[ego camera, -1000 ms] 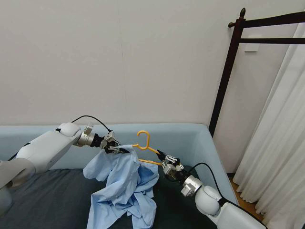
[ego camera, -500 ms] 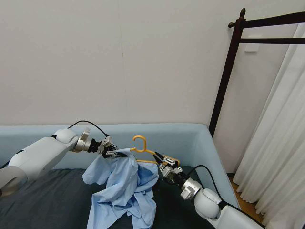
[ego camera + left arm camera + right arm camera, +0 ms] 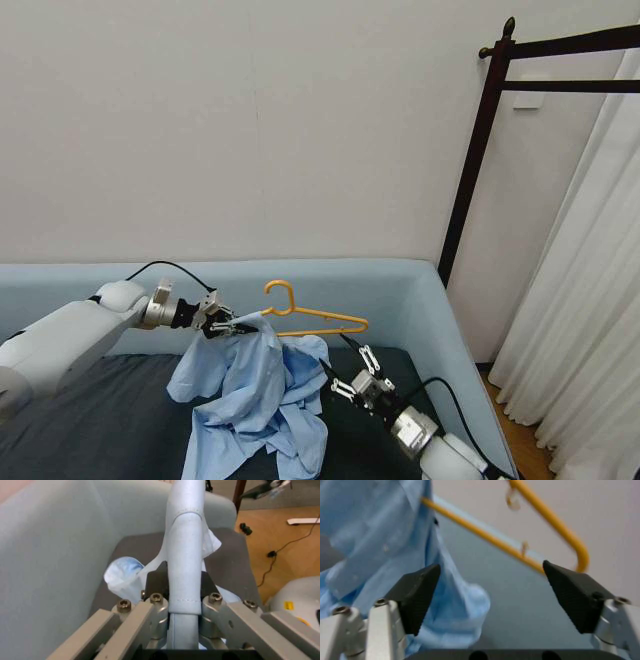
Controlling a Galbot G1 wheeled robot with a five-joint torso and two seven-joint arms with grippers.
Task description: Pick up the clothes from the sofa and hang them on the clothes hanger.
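A light blue shirt (image 3: pixel 262 388) hangs in folds over the dark sofa seat, with an orange hanger (image 3: pixel 318 319) threaded into its top. My left gripper (image 3: pixel 222 325) is shut on the shirt's collar end beside the hanger hook. The left wrist view shows a blue fabric fold (image 3: pixel 185 551) clamped in that gripper (image 3: pixel 182 603). My right gripper (image 3: pixel 351 373) is open, below the hanger's free right end and apart from it. In the right wrist view the hanger (image 3: pixel 555 527) and the shirt (image 3: pixel 375 536) lie beyond the open right gripper (image 3: pixel 495 592).
The sofa has a pale blue back (image 3: pixel 400 285) and a dark seat cushion (image 3: pixel 90 410). A dark wooden clothes rack (image 3: pixel 482 140) stands at the right past the sofa arm, with a white curtain (image 3: pixel 590 300) beside it.
My right gripper has let go of the hanger and dropped down and back. The left gripper has drawn the shirt and hanger to the left, and the hanger now sits nearly level.
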